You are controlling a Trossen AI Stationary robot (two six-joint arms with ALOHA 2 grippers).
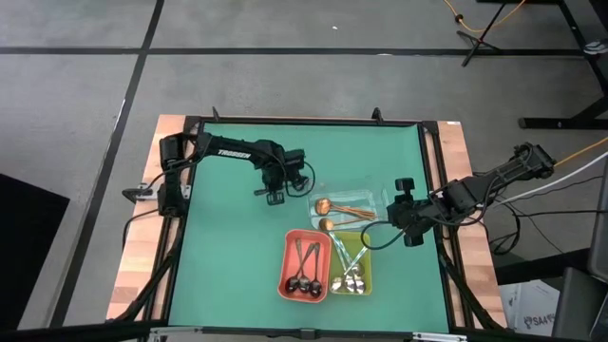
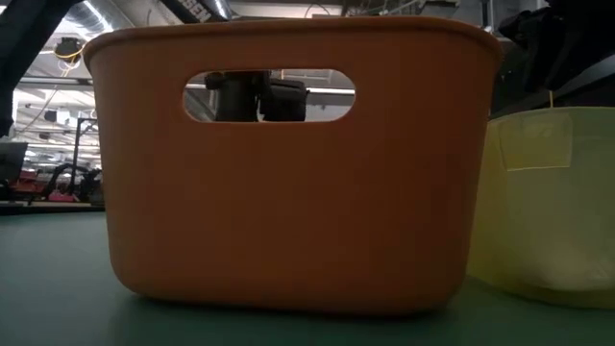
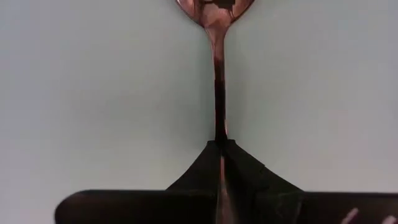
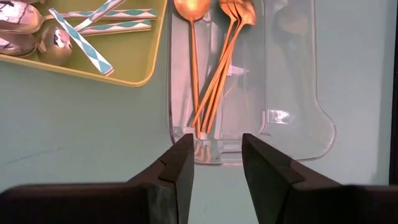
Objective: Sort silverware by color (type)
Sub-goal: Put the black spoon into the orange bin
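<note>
meanwhile left end effector point(image 3: 221, 163) pinches a copper spoon point(image 3: 216, 62); right end effector point(image 4: 216, 163) gapes empty.

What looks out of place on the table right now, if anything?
Only one piece: a copper spoon clamped in the left gripper, away from the clear tray that holds the other copper spoons. The red tray and yellow-green tray look tidy.
</note>
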